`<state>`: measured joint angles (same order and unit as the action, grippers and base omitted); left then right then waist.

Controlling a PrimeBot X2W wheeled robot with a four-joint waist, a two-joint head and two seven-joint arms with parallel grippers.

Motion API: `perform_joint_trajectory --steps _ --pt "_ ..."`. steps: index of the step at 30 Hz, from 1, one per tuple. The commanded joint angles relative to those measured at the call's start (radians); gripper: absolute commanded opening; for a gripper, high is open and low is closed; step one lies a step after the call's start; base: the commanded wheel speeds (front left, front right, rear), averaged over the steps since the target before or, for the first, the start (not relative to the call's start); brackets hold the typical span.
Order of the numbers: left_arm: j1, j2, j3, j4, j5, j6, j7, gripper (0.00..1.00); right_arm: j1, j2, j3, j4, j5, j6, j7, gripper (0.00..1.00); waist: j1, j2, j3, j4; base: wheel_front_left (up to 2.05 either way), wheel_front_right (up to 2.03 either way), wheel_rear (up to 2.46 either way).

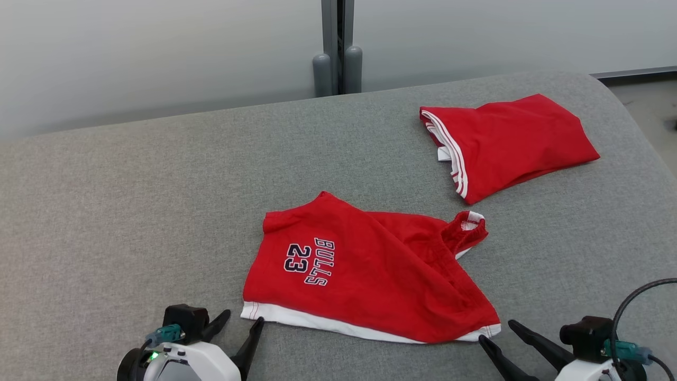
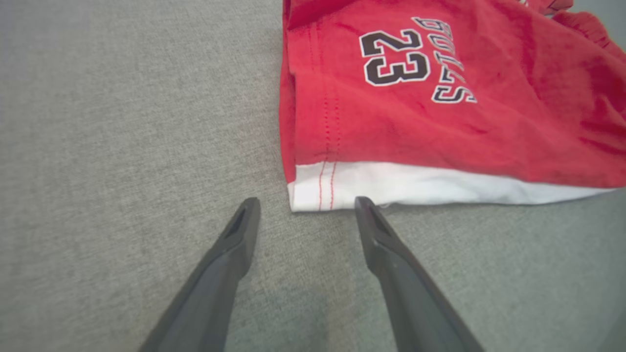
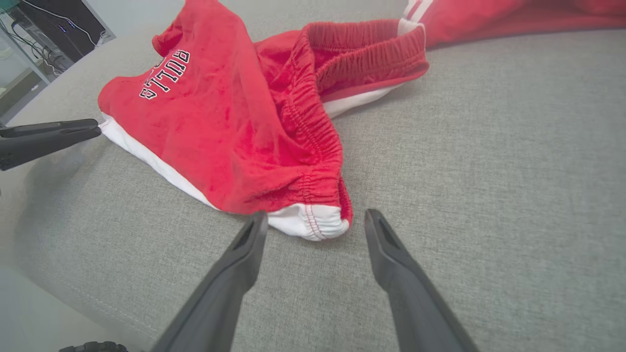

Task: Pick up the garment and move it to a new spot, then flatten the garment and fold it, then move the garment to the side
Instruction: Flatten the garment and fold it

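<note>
Down at the near edge of the head view, we log the left gripper (image 1: 243,317) spread wide and empty, its dark tapered fingers (image 2: 225,254) just beside the white hem corner of the garment (image 1: 370,275); whether a tip touches the cloth we cannot tell. Likewise the right gripper (image 1: 496,329) gapes with nothing in it, tips just off the opposite white corner. Garment: red shorts, soft napped knit, lying rumpled and partly doubled over near the front middle of the table (image 1: 132,211), which is covered in coarse grey woven fabric and has a rounded far corner. Left wrist view gives us what the head view loses: twin rows of red stitching crossing the white hem band. Right wrist view adds the gathered elastic waistband (image 3: 313,132), puckered and standing open, and one finger of the left gripper lying at the far hem corner. Lettering, dark with white outline: "BULLS" beside "23". Further out, toward the table's far right and only narrowly apart, a second red garment (image 1: 513,143) lies folded, white stripes along its edge. Beyond it, a pale wall (image 1: 158,53) and a grey post (image 1: 338,47).
</note>
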<state>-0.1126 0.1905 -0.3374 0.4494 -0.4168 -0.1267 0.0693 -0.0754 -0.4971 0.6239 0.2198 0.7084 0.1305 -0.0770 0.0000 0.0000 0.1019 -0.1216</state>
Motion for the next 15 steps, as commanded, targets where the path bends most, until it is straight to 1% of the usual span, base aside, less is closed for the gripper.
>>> perform_joint_trajectory --steps 1,9,15 --pt "-0.029 0.009 -0.004 -0.004 -0.007 -0.005 -0.002 1.00 -0.018 0.001 0.009 0.011 0.009 0.001 -0.010 1.00 0.0000 0.0000 0.001 0.000 0.00 0.00 0.00" --pt "-0.078 0.031 -0.071 0.005 -0.044 -0.004 0.029 1.00 -0.076 0.006 0.065 0.051 0.033 0.001 -0.037 1.00 0.0000 0.0000 0.031 0.003 0.00 0.00 0.00" --pt "-0.113 0.047 -0.112 0.038 -0.068 -0.004 0.041 1.00 -0.111 0.013 0.108 0.076 0.051 0.001 -0.051 1.00 0.0000 0.0000 0.046 -0.001 0.00 0.00 0.00"
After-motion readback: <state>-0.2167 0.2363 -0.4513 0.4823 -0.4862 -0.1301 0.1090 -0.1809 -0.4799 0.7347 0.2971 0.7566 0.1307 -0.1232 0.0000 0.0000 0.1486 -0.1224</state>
